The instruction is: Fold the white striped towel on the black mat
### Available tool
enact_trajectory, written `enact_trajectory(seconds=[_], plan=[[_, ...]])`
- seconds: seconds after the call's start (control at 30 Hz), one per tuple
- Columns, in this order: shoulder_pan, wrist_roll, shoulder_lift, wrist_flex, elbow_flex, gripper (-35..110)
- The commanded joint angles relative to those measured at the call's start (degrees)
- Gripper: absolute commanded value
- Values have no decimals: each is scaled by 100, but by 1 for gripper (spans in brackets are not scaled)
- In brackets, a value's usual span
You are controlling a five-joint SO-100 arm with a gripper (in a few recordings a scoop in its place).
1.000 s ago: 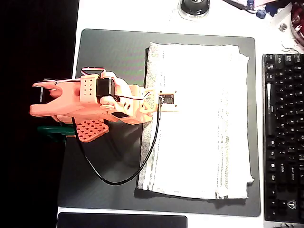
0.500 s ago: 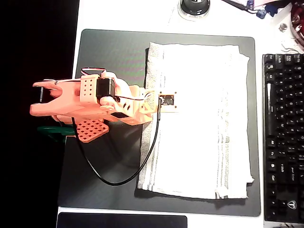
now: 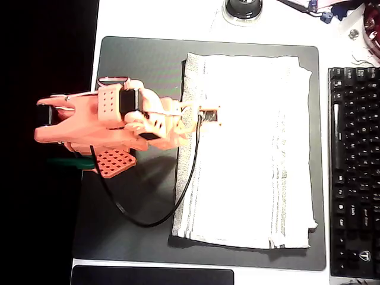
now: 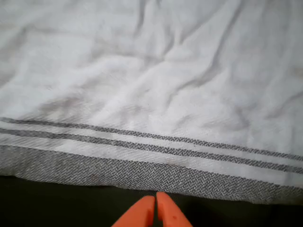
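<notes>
White striped terry towel (image 3: 249, 148) lies flat on large black rectangular mat (image 3: 130, 65), right of centre. Orange two-finger gripper (image 4: 156, 210) tips together, empty, just short of towel's grey hem. Should open, descend, pinch hem cleanly.

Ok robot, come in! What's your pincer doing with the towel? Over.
Pincer shut, empty, over the black mat just short of the towel's striped edge. White striped towel flat on the mat, not yet folded. Nothing in the way.

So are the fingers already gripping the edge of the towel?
No, in the wrist view the orange fingers are closed together over the dark mat, just short of the towel and its grey edge.
</notes>
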Motion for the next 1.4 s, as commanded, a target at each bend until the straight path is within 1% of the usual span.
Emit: enact_trajectory(seconds=[0.0,0.23,0.4,0.73,0.87,1.0,1.2,1.37], plan=[[-211,0,-826,-26,-800,0],[-1239,650,-3190,-44,-2962,0],[-1978,1617,-5036,9,-4720,0],[-3138,3015,-7857,9,-6750,5],[-3375,3296,-8912,-62,-7682,7],[-3428,3313,-9835,-35,-8517,12],[-3322,3270,-10969,-9,-9448,17],[-3199,3243,-11856,-18,-10187,19]])
